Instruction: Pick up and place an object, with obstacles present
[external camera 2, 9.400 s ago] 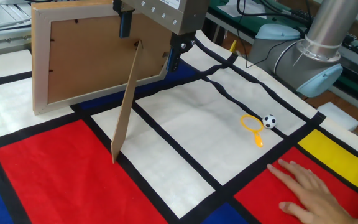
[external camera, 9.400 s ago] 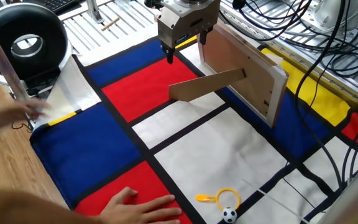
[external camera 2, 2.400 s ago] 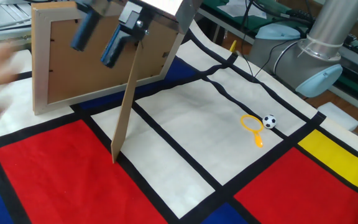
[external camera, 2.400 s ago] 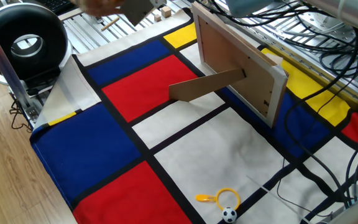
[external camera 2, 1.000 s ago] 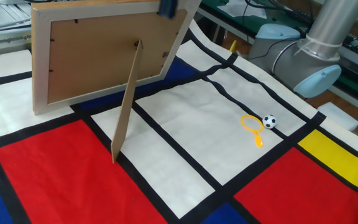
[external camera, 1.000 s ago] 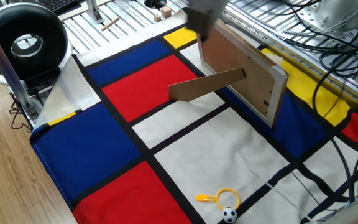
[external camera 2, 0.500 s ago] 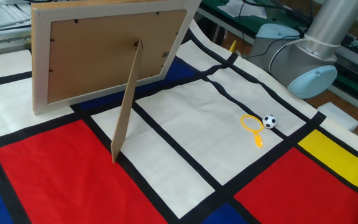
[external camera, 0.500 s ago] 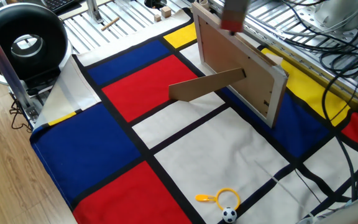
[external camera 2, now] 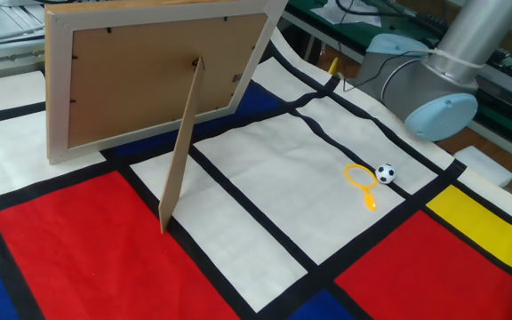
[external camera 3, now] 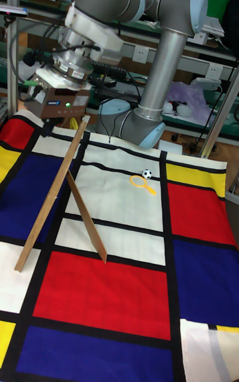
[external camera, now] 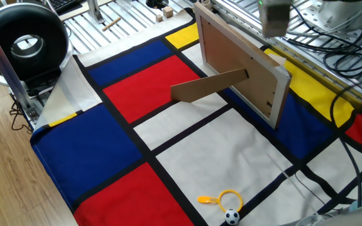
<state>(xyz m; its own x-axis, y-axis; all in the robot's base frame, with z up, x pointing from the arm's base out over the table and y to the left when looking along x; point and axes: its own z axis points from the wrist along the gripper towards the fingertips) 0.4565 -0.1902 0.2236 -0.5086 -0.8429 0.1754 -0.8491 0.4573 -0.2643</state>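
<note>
The picture frame [external camera: 244, 75] stands on the chequered cloth with its brown back and prop leg [external camera: 209, 85] towards me; it also fills the upper left of the other fixed view [external camera 2: 149, 80] and shows edge-on in the tall view [external camera 3: 56, 190]. My gripper [external camera: 274, 25] is a blur above and beyond the frame's right part. In the tall view the gripper [external camera 3: 56, 123] hangs just behind the frame's top edge, with its dark fingertips showing below it. A small light-brown wooden block [external camera: 166, 11] lies on the metal slats past the cloth's far corner. I cannot tell whether it is the object.
A yellow ring with a handle [external camera: 228, 199] and a tiny toy football [external camera: 232, 217] lie near the cloth's front edge. A black round device [external camera: 24, 41] stands at the far left. Cables [external camera: 332, 56] run along the right side. The arm's base joint [external camera 2: 429, 89] sits beside the cloth.
The gripper has swept fast to the right along and above the frame's top edge, from its left end to beyond its right part. The frame, ring and ball have not moved.
</note>
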